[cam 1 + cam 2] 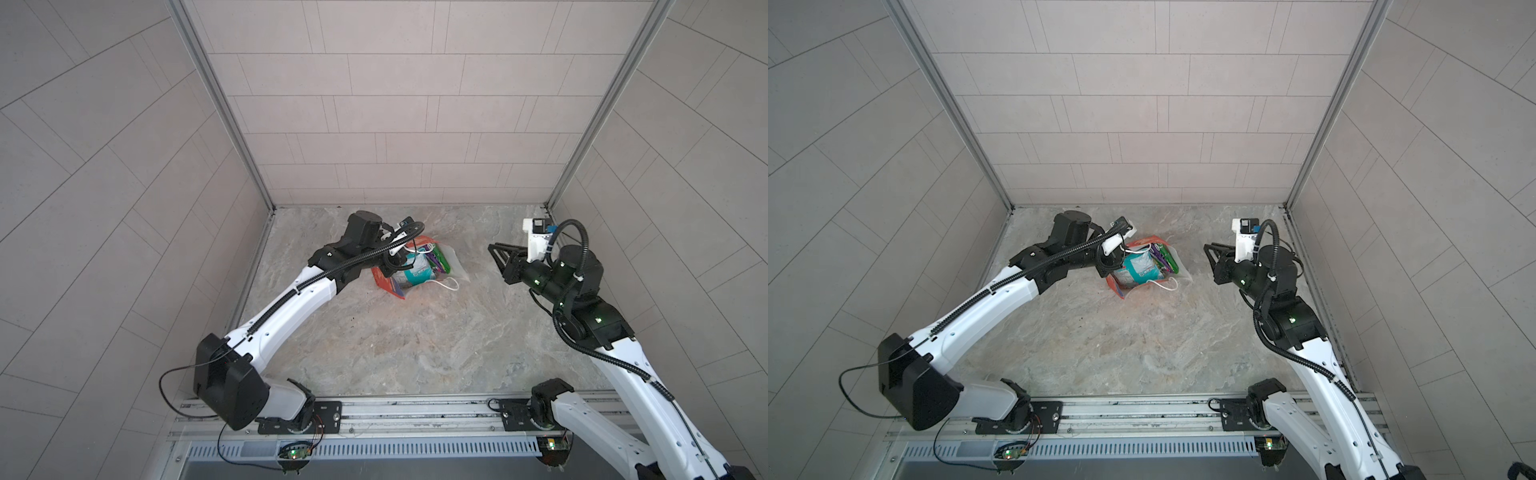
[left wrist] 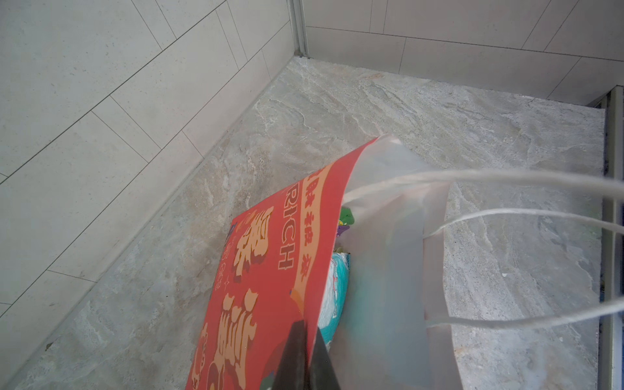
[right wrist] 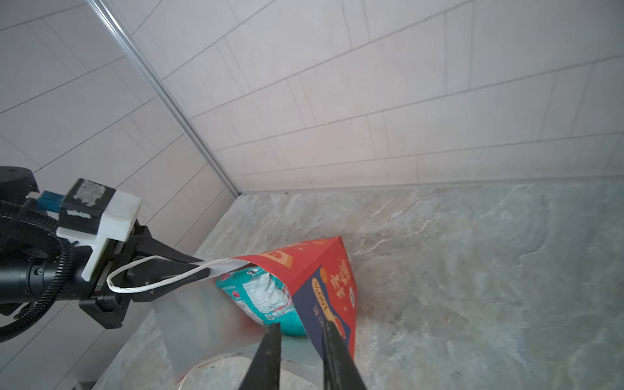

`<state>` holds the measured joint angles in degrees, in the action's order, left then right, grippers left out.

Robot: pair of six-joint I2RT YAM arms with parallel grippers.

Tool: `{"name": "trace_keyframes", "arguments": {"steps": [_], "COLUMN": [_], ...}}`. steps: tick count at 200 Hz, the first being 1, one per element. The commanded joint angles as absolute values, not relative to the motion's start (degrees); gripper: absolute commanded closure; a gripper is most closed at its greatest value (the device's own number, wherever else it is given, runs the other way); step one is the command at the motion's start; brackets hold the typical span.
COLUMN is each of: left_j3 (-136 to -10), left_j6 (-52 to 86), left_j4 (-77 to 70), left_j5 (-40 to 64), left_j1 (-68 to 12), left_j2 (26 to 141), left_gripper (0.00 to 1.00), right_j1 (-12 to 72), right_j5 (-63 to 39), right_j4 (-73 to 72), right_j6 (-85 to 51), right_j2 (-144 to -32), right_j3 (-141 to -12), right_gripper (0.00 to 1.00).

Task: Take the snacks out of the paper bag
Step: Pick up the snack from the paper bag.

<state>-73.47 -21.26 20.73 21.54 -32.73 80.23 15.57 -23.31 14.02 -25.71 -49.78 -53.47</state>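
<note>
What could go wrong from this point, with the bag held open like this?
The left claw pinches only the thin rim of the paper bag, so it could slip or tear. The white cord handle hangs across that claw and might snag. The right claw, narrowly open, may shove the bulky teal packet deeper.

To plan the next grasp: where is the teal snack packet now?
In both top views the teal packet lies in the mouth of the tipped paper bag, centrally near the back wall, beside the purple packet.
</note>
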Motion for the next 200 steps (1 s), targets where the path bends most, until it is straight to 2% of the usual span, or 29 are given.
{"name": "trace_keyframes", "arguments": {"steps": [1,35,115,143,200], "left_j3": [-72.67,-71.11,-69.13,-69.07,-68.58], "left_j6": [-16.93,-12.76,-11.67,-12.3,-12.3], "left_j4": [16.46,14.4,12.74,12.92,12.22], "left_j5": [20.93,19.8,18.98,17.86,16.94], "left_j1": [-33.61,-34.96,-36.05,-36.06,-36.08], "left_j2": [79.01,79.05,77.78,77.49,77.04], "left_gripper": [1.0,1.0,1.0,1.0,1.0], "right_j1": [20.38,25.77,26.49,27.91,29.76], "right_j5": [-26.02,-21.84,-21.52,-21.29,-21.97], "right_j4": [19.3,14.34,5.75,5.75,9.38], "right_j6": [-25.01,-30.47,-32.39,-30.33,-23.41], "right_j2": [-53.04,-53.83,-63.42,-66.33,-65.36], "right_j3": [-53.22,-50.81,-52.55,-52.94,-46.82], "right_gripper": [0.79,0.79,0.78,0.78,0.78]}}
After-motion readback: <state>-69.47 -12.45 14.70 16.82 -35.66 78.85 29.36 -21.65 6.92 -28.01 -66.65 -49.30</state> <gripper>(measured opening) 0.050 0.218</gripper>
